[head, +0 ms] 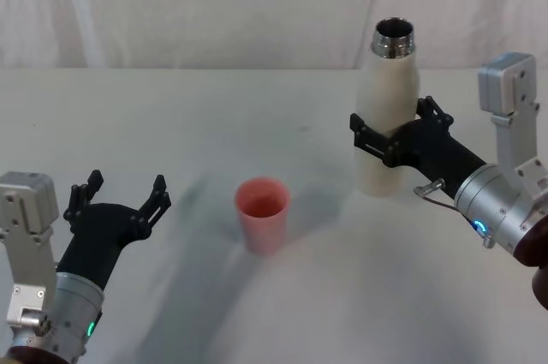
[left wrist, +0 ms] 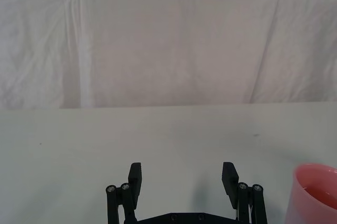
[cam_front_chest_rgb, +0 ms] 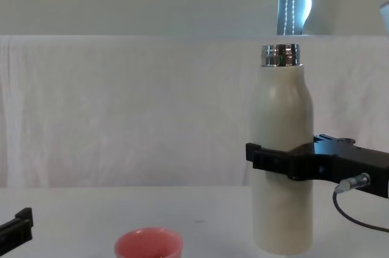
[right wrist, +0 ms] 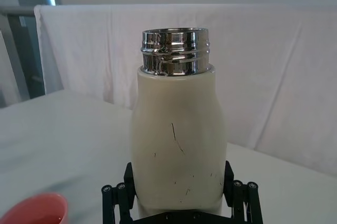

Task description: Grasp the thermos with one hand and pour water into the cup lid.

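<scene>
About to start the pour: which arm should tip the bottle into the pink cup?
Right. Its tool already clasps the upright bottle around its middle, with the pink cup just to its left. The left tool sits open and holds nothing, on the cup's far side from the bottle.

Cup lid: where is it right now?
In the head view the cup lid stands upright on the table's centre, between the open left tool and the thermos gripped by the right tool.
</scene>
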`<state>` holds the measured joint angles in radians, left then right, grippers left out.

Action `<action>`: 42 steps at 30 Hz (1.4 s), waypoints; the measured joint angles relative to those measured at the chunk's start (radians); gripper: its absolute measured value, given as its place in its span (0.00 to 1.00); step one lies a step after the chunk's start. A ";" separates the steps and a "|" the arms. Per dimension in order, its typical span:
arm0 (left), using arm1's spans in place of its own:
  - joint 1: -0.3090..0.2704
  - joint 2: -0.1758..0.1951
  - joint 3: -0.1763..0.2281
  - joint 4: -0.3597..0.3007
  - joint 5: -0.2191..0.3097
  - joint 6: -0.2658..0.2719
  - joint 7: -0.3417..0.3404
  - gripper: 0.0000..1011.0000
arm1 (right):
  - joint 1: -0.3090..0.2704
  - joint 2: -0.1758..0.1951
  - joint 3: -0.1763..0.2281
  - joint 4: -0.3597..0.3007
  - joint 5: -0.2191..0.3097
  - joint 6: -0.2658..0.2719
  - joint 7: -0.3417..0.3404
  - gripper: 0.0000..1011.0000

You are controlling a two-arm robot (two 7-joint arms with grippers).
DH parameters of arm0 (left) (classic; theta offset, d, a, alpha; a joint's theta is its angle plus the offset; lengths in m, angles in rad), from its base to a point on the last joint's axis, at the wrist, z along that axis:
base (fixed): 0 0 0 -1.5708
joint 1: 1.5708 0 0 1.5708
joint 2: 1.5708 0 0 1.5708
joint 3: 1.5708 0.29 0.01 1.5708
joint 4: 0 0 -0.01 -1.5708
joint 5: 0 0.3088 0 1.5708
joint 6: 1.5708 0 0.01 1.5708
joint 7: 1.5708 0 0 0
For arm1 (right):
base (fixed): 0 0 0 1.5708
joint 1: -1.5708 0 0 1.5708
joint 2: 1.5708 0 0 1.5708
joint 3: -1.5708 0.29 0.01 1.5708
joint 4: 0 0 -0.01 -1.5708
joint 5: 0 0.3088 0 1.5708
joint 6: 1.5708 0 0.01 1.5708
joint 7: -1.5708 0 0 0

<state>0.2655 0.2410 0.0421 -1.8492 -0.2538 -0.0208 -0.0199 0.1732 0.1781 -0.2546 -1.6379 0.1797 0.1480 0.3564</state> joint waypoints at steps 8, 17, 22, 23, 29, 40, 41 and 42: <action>0.000 0.000 0.000 0.000 0.000 0.000 0.000 0.99 | 0.003 0.008 0.000 0.006 0.048 0.003 0.000 0.95; 0.000 0.000 0.000 0.000 0.000 0.000 0.000 0.99 | 0.008 0.022 -0.013 0.019 0.066 -0.020 -0.013 0.95; 0.000 0.000 0.000 0.000 0.000 0.000 0.000 0.99 | 0.011 0.036 -0.028 0.043 0.071 -0.047 -0.021 0.95; 0.000 0.000 0.000 0.000 0.000 0.000 0.000 0.99 | 0.012 0.038 -0.030 0.047 0.072 -0.048 -0.023 0.95; 0.000 0.000 0.000 0.000 0.000 0.000 0.000 0.99 | 0.019 0.048 -0.040 0.076 0.078 -0.064 -0.034 0.95; 0.000 0.000 0.000 0.000 0.000 0.000 0.000 0.99 | 0.029 0.050 -0.050 0.134 0.100 -0.123 -0.041 0.95; 0.000 0.000 0.000 0.000 0.000 0.000 0.000 0.99 | 0.029 0.050 -0.051 0.139 0.103 -0.131 -0.041 0.95; 0.000 0.000 0.000 0.000 0.000 0.000 0.000 0.99 | 0.029 0.050 -0.051 0.141 0.104 -0.134 -0.040 0.95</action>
<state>0.2655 0.2410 0.0421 -1.8492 -0.2538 -0.0208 -0.0199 0.2020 0.2279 -0.3055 -1.4969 0.2834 0.0145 0.3161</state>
